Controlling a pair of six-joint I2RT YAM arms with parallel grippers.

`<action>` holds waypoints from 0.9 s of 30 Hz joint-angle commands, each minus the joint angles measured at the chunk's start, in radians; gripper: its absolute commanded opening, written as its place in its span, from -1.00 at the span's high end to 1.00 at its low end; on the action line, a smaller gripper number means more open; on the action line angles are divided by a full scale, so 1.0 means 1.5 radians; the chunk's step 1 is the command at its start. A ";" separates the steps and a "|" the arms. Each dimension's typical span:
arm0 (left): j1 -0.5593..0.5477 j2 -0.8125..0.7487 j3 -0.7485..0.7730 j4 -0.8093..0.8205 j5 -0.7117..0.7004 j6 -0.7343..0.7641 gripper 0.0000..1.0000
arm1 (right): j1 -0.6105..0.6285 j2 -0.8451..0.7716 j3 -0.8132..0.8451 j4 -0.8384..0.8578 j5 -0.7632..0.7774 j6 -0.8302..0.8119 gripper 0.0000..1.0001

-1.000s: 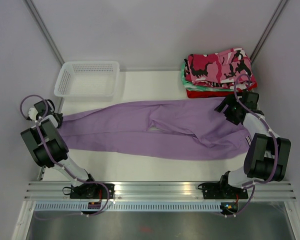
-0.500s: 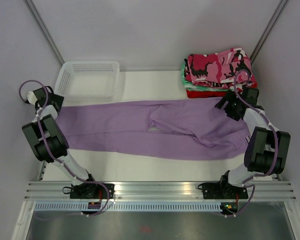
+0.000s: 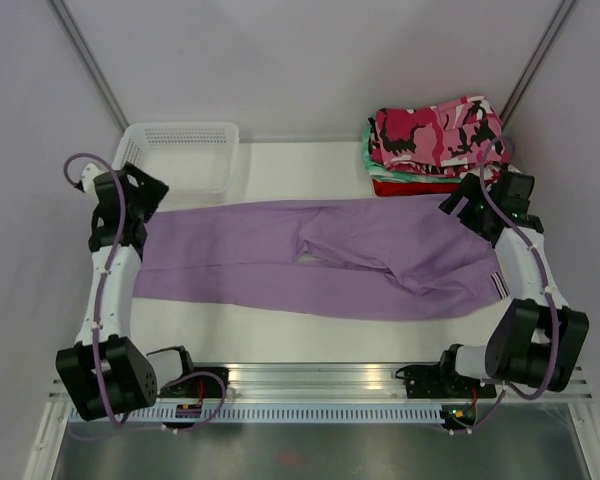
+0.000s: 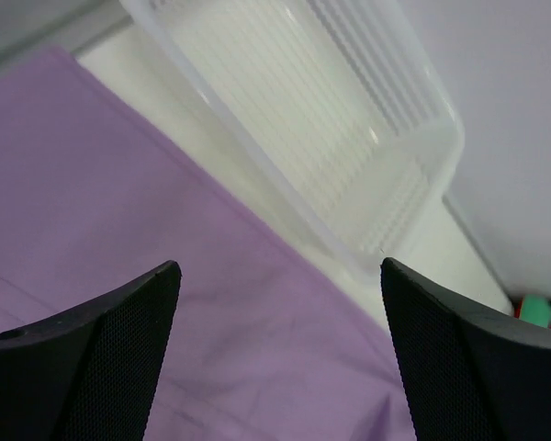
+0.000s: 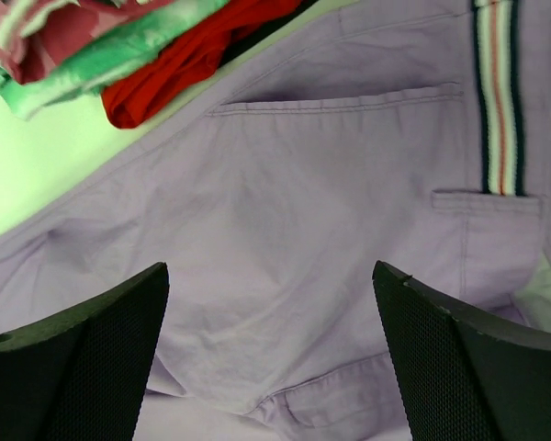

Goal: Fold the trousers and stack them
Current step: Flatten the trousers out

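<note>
Where the lilac trousers [image 3: 320, 265] lie: spread flat and lengthwise across the middle of the white table [image 3: 280, 332], legs toward the left, waist toward the right, unfolded.
Waist end: a striped band [image 5: 498, 92] and a stitched pocket opening [image 5: 340, 99] show in the right wrist view.
Camouflage trousers [image 3: 438, 128]: folded, on top of the pile in the far right corner of the table.
Pile beneath: a green-and-white folded garment [image 3: 370, 160], with a red folded garment [image 3: 412, 187] at the bottom.
Basket [image 3: 178, 160]: white plastic, slotted walls, at the far left, just beyond the leg ends of the lilac pair.
Left pincer [image 4: 275, 266]: released, its fingers spread wide with nothing between them, above the far edge of the lilac legs, near the basket.
Right pincer [image 5: 268, 266]: released, its fingers wide apart and holding nothing, above the seat of the lilac pair, near the pile.
</note>
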 commanded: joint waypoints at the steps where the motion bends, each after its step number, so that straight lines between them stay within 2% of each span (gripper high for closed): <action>1: -0.082 -0.041 -0.096 -0.127 0.025 -0.003 -0.88 | -0.008 -0.086 -0.049 -0.037 0.040 0.047 -0.96; 4: -0.155 -0.112 -0.183 -0.181 0.009 -0.069 -0.84 | -0.009 -0.216 -0.141 -0.031 0.064 0.115 -0.96; 8: -0.199 -0.174 -0.272 -0.243 0.006 -0.125 -0.80 | -0.010 -0.297 -0.231 -0.049 0.018 0.165 -0.96; 13: -0.200 -0.194 -0.330 -0.321 -0.041 -0.234 -0.75 | -0.010 -0.272 -0.256 -0.104 -0.006 0.171 -0.96; 18: -0.200 -0.165 -0.377 -0.259 -0.029 -0.261 -0.69 | -0.011 -0.268 -0.259 -0.146 0.010 0.162 -0.96; 21: -0.200 -0.129 -0.385 -0.225 -0.032 -0.260 -0.47 | -0.011 -0.259 -0.247 -0.186 0.071 0.142 -0.96; 22: -0.200 -0.121 -0.389 -0.213 -0.033 -0.257 -0.34 | -0.011 -0.256 -0.244 -0.188 0.073 0.137 -0.96; 24: -0.200 -0.105 -0.392 -0.194 -0.040 -0.251 -0.22 | -0.013 -0.254 -0.241 -0.189 0.072 0.137 -0.96; 25: -0.200 -0.101 -0.396 -0.178 -0.042 -0.250 -0.05 | -0.012 -0.254 -0.241 -0.189 0.068 0.138 -0.96; 27: -0.200 -0.095 -0.393 -0.172 -0.056 -0.246 -0.01 | -0.012 -0.258 -0.240 -0.199 0.073 0.138 -0.96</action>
